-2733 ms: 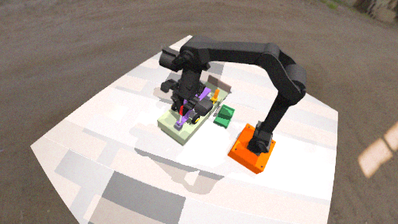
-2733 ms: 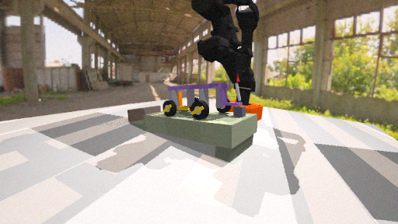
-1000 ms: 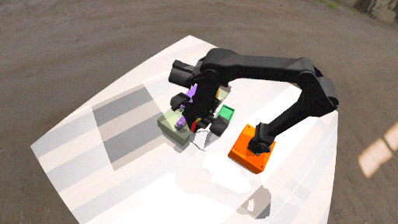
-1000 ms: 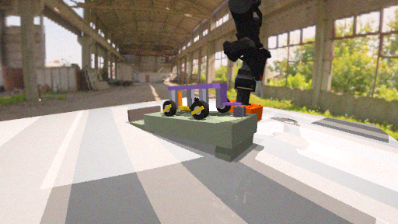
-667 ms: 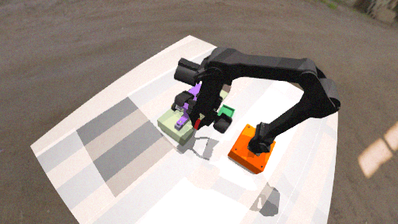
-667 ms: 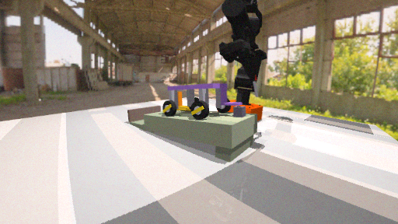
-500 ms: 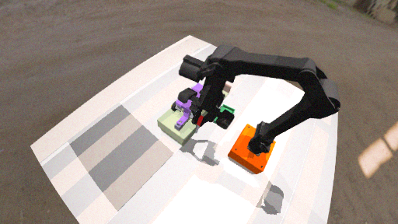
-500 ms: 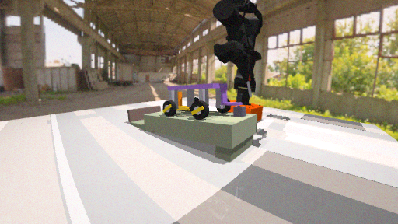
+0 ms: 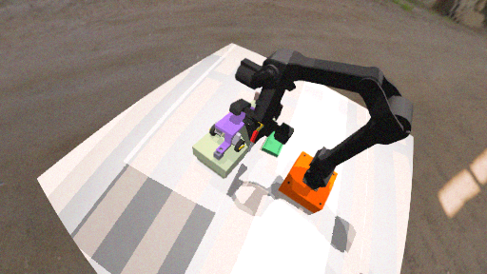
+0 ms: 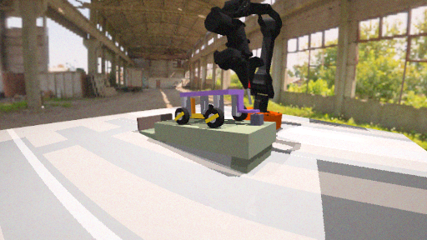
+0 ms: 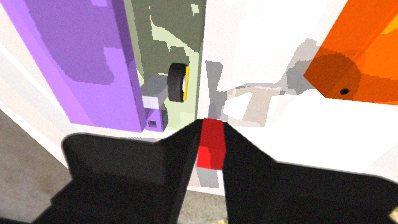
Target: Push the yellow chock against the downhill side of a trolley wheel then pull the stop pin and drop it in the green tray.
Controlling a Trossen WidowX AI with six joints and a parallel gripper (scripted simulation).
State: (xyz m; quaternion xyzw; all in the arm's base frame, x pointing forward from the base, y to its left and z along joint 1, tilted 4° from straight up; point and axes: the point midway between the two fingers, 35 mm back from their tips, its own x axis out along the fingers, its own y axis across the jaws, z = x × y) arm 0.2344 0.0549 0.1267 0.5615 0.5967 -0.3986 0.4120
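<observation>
Tray (image 9: 272, 146) shows from top only.

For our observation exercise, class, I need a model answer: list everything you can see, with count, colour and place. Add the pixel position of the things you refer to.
trolley (image 9: 230, 125) (image 10: 210, 93) (image 11: 95, 65): one, purple, on the ramp
ramp (image 9: 211, 159) (image 10: 200, 135) (image 11: 172, 45): one, pale green, on the table
chock (image 10: 193, 107): one, yellow and orange, among the trolley's wheels
stop pin (image 9: 255, 136) (image 10: 249, 85) (image 11: 212, 145): one, red-headed, between the fingers
tray (image 9: 272, 146): one, green, between ramp and base
table (image 9: 157, 143) (image 10: 104, 167): one, pale, underneath
base (image 9: 291, 191) (image 10: 274, 118) (image 11: 370, 80): one, orange, under the arm
arm (image 9: 333, 71) (image 10: 267, 46): one, black
gripper (image 9: 257, 133) (image 10: 249, 83) (image 11: 211, 125): one, black, shut on the pin
</observation>
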